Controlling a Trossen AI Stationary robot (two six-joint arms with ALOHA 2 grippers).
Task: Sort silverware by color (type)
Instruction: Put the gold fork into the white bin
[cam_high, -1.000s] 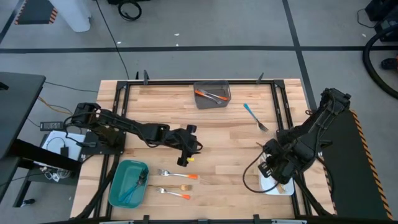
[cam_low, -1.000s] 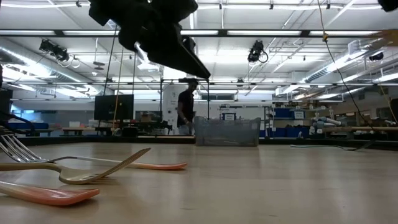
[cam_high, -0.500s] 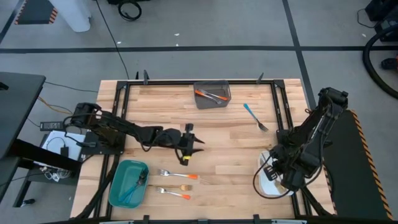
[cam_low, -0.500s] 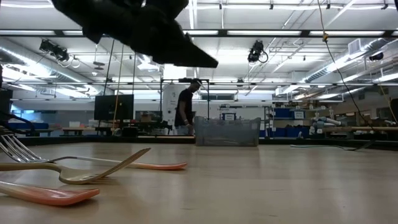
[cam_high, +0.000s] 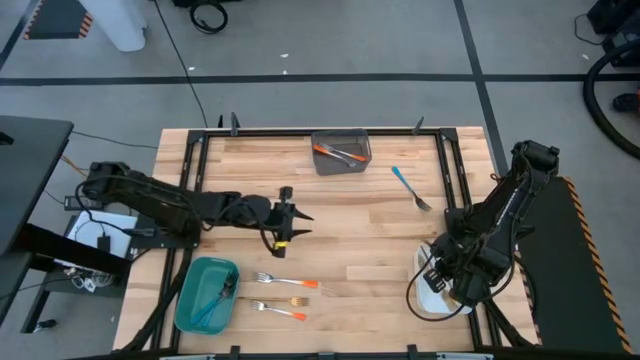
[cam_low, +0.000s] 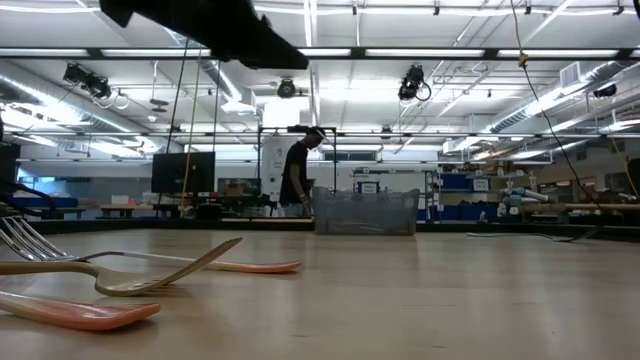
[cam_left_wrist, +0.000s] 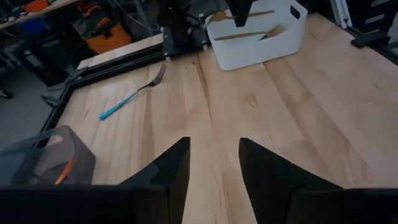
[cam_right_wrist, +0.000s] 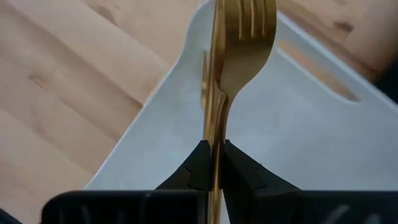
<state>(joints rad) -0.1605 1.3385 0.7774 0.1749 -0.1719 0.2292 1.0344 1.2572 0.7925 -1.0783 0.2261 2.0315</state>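
Observation:
My right gripper is at the table's near right, over the white bin, shut on a gold fork. Another gold fork lies in that bin. My left gripper hangs open over bare wood left of the table's middle, nothing between its fingers. A blue-handled fork lies flat at the far right. Two orange-handled forks lie flat near the front edge. The grey bin holds orange-handled pieces, and the teal bin holds blue ones. My right gripper pinches the gold fork's handle just behind its head between its two fingers. The fingers come from above, pointing steeply down, with the fork lying roughly level across them. Its tines point sideways above the white bin.
The black frame rails run along the table's edges. Bare wood lies between the grey bin and the two orange-handled forks. In the low view a person stands in the room far behind the table.
My left gripper has drawn back toward the table's left edge and risen, staying open. My right gripper has sunk toward the white bin with the gold fork still in its fingers, drifting a little toward the near edge.

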